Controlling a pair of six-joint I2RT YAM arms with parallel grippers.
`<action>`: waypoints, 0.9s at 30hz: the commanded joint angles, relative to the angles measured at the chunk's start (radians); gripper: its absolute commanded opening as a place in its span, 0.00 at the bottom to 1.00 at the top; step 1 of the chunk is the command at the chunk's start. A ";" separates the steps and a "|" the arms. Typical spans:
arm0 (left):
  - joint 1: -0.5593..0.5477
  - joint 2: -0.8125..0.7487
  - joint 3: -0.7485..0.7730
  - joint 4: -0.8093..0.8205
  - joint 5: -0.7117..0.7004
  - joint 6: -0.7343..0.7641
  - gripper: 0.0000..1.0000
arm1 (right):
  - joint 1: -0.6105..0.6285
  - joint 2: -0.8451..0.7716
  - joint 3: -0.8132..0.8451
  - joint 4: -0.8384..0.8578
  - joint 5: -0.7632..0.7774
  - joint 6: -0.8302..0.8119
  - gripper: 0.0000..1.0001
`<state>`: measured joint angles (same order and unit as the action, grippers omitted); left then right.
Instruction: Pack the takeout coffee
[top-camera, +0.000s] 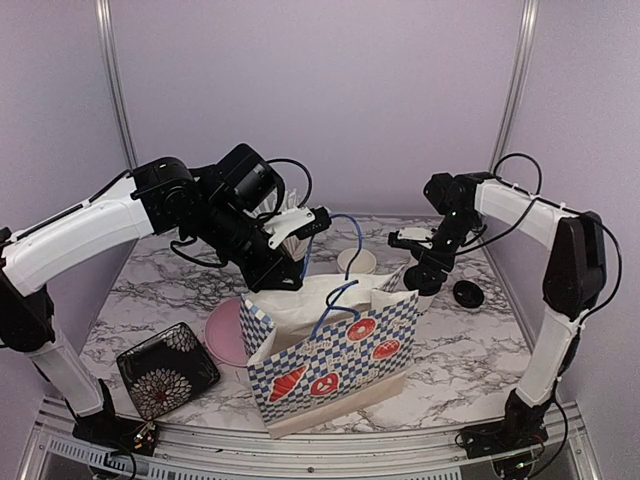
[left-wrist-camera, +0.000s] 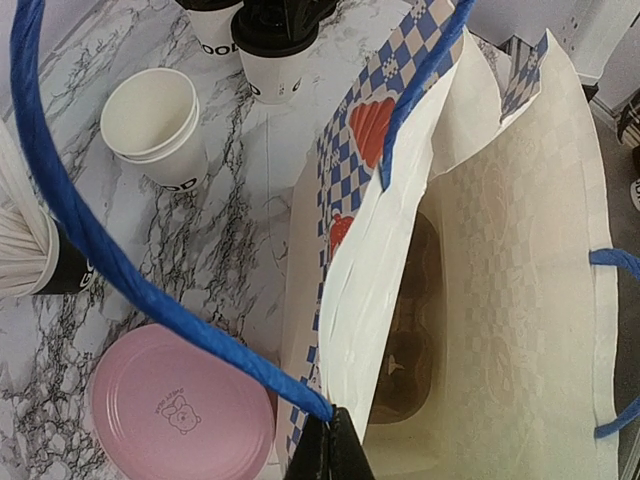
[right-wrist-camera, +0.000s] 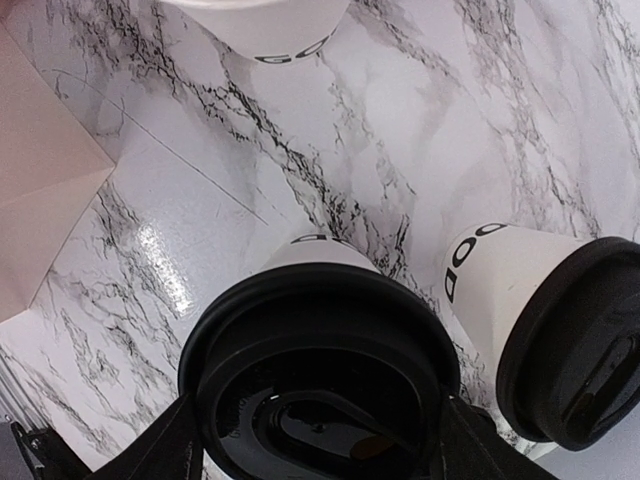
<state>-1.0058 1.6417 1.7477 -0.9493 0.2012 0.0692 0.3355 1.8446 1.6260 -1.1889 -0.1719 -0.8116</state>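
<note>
Cup (right-wrist-camera: 320, 370) is standing on surface (right-wrist-camera: 400, 130) behind bag (top-camera: 340, 360), looking light, thin-walled and crushable, needing a gentle hold under its lid; right gripper (right-wrist-camera: 325, 440) is straddling it, clamping unclear; left gripper (left-wrist-camera: 330, 440) is pinching bag's rim beside blue handle (left-wrist-camera: 120, 270).

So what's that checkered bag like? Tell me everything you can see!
The bag is paper, blue-and-white checked with red pictures outside and plain cream inside. It stands open on the marble table, beside a pink plate. The left gripper pinches the rim beside one blue cord handle, which arches up; another handle shows on the near side. Something brown lies at the bottom, too dim to name.
</note>
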 joint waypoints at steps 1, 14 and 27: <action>0.006 0.061 0.045 -0.036 0.008 0.023 0.00 | 0.013 -0.088 -0.017 -0.019 0.016 0.020 0.63; 0.006 0.251 0.290 0.043 0.066 0.089 0.00 | -0.015 -0.348 0.262 0.055 -0.069 0.098 0.62; 0.056 0.357 0.439 0.044 0.000 0.118 0.00 | -0.006 -0.521 0.347 -0.008 -0.374 -0.045 0.59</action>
<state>-0.9646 1.9770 2.1460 -0.9157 0.2253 0.1703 0.3252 1.3808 1.9518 -1.1412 -0.4141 -0.7853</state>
